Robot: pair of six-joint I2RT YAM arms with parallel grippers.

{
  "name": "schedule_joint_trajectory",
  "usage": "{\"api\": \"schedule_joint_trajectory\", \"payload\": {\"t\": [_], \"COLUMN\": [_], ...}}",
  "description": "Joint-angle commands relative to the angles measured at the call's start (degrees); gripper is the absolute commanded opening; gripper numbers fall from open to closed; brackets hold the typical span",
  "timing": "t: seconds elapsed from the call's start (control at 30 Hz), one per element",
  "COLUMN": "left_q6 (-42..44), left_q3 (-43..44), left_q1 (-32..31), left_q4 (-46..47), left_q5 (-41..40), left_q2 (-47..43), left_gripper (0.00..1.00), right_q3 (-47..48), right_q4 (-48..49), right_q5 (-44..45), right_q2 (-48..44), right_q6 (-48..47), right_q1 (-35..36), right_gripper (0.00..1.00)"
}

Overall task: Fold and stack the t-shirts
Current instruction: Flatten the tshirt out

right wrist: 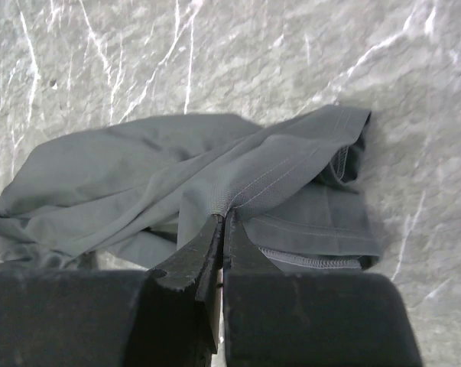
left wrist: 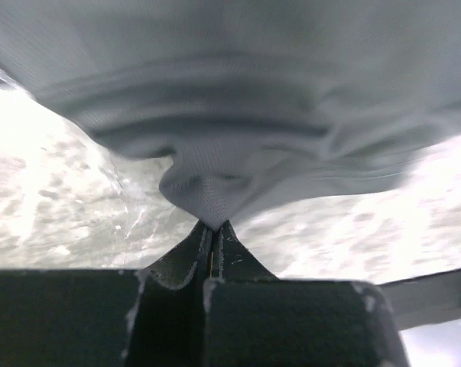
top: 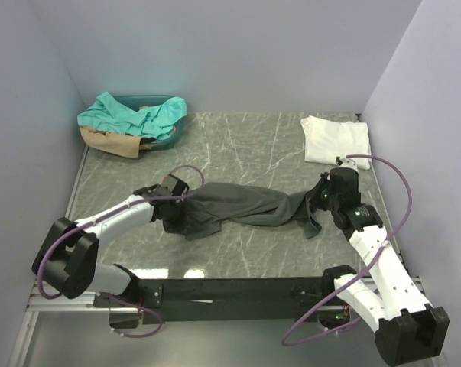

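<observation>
Stretching across the middle of the bench [top: 245, 145], the charcoal t-shirt [top: 245, 208] is all bunched up, left hand [left wrist: 213, 229] pinched shut on one end, right hand [right wrist: 221, 223] clamped on a stitched hem at the other. White t-shirt [top: 336, 140] sits folded back-right.

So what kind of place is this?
Probably a robot lab test cell: plain walls box in a marble-look table, a left arm and right arm are bolted at its edge, and shirts fill a bin.
</observation>
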Motion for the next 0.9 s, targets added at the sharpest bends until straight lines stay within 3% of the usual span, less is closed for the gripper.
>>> {"api": "schedule_joint_trajectory", "payload": {"t": [0.0,0.13,0.23,0.37,0.47,0.6,0.8,0.87], "left_q6": [0.5,1.1,2.3,3.3,2.8,1.7,1.5,1.1], "left_q3": [9.2,18.8,28.1,44.4,51.0,47.2,26.4,18.9], "left_q1": [4.5,16.4,21.8,25.6,27.6,30.5,33.8,33.8], "left_q4": [-2.9,-3.7,-4.0,-6.1,-4.5,-1.6,-4.4,-4.6], "left_q5": [1.5,6.0,8.8,10.6,9.6,6.7,8.5,10.0], "left_q2": [-5.0,-8.4,-6.3,-1.2,-0.6,-6.3,-14.3,-16.4], "left_gripper": [0.0,0.0,0.0,0.0,0.0,0.0,0.0,0.0], "right_q3": [5.9,10.6,14.5,20.9,25.9,22.8,7.5,2.1], "right_q4": [-0.8,-2.7,-2.5,-2.0,-0.8,1.0,-4.7,-7.1], "right_q5": [3.1,5.8,6.9,9.8,9.9,7.4,2.1,1.0], "right_q2": [0.6,1.3,2.2,4.8,5.1,2.4,-1.0,-2.3], "right_q6": [-2.7,-4.9,-6.1,-8.5,-10.3,-11.6,-2.9,0.6], "right_q1": [-0.2,-0.1,-0.2,-0.2,-0.1,-0.1,0.1,0.5], "right_gripper": [0.0,0.0,0.0,0.0,0.0,0.0,0.0,0.07]}}
